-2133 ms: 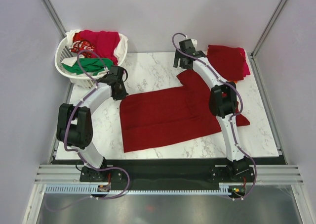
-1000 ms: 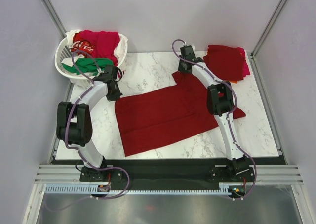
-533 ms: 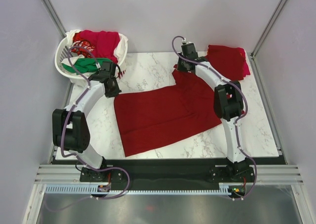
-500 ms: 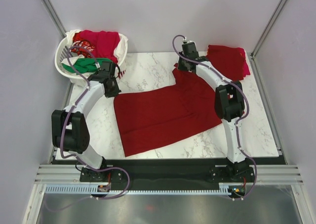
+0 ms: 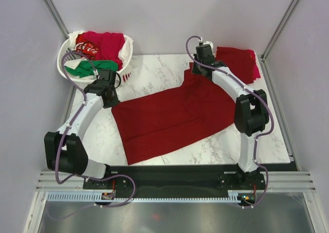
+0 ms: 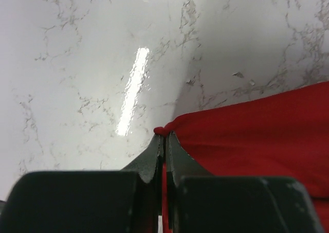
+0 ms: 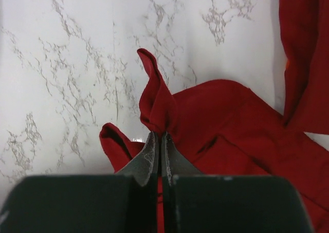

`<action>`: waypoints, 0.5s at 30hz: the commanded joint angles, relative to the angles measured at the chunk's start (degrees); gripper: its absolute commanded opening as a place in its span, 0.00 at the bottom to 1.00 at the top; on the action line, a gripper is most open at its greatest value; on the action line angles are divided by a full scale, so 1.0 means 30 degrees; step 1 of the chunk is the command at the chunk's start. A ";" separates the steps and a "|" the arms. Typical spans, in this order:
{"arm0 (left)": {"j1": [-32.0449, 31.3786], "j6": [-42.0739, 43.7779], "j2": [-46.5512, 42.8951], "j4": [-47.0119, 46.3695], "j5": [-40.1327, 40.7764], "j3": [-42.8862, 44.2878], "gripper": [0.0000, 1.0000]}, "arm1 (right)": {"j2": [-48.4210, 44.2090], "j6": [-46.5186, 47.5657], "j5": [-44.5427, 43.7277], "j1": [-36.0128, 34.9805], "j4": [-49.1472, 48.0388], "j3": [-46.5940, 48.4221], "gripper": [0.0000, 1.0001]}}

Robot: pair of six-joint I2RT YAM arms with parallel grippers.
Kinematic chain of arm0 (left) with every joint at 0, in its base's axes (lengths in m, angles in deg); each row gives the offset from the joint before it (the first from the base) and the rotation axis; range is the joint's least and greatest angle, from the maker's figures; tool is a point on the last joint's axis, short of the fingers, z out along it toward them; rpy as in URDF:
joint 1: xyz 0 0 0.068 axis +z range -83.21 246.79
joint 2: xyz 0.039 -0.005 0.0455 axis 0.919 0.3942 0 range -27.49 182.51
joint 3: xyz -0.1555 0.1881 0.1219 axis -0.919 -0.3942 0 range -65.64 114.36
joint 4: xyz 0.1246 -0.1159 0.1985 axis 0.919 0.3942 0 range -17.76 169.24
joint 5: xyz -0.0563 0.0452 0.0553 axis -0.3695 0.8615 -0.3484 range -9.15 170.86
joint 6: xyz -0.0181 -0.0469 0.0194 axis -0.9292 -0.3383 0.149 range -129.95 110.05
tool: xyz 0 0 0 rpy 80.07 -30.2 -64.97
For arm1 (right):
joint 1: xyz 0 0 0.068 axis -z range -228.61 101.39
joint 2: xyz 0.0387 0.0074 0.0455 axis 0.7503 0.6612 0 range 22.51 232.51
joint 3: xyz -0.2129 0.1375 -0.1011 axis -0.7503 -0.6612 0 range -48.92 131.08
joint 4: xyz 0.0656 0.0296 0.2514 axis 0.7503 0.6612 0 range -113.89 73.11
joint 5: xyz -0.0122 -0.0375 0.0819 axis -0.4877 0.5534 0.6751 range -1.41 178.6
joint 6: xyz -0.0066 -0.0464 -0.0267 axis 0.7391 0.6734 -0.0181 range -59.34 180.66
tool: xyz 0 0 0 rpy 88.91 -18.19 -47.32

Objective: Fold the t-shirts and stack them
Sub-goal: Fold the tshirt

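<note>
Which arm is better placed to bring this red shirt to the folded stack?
Right, probably: the right pincer grips the shirt beside the stack; the left pincer holds its corner near the basket.

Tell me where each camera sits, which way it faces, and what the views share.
Top external: above and behind the robot, looking down at the table, basket, spread shirt and folded stack; left arm and right arm show whole.
Left wrist: on the left arm, looking past the left gripper, shut on a shirt corner, to bare marble.
Right wrist: on the right arm, looking past the right gripper, shut on a raised shirt fold, to marble.
Shared: all three show the shirt and table.
</note>
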 commanded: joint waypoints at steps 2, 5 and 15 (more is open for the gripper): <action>0.0170 0.1170 -0.1277 0.0871 0.1563 -0.0659 0.02 | -0.0742 -0.0634 0.0715 -0.0199 -0.0780 -0.0609 0.00; 0.0404 0.1317 -0.1512 0.0930 0.1739 -0.1010 0.02 | -0.0274 -0.0665 0.0745 -0.0550 -0.0868 -0.0346 0.00; 0.0493 0.2135 -0.1921 0.0960 0.0892 -0.1275 0.02 | 0.0581 -0.0782 0.0659 -0.0874 -0.0898 0.0682 0.00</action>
